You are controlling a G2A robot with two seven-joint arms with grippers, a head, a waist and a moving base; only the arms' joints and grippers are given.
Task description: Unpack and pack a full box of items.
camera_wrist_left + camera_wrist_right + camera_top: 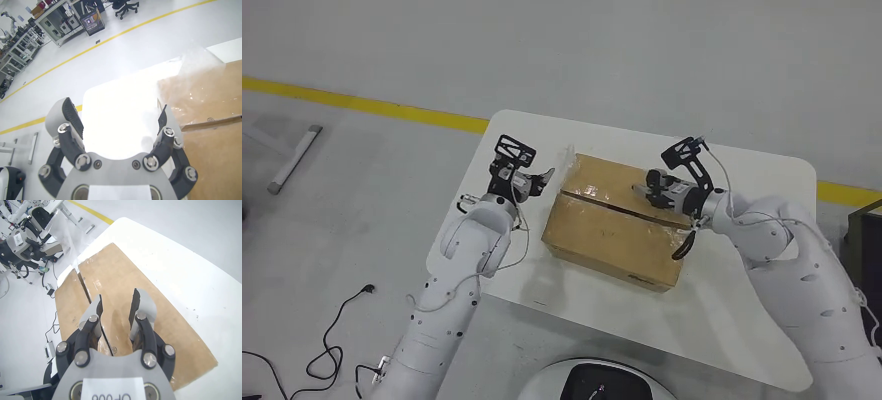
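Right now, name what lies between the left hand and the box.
Loose clear tape standing off the box end, above bare table; the right wrist view shows it.

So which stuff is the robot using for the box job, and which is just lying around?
For the job:
brown cardboard box, flaps down
clear tape strip sticking up at the box's end
left end effector, open
right end effector, open, over the box

Just lying about:
grey bar on the floor
black cable on the floor

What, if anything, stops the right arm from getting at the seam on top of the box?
Likely nothing, so yes. The right gripper hangs open just above the box, close over the seam, with nothing lying between them. The left gripper sits off at the box's end.
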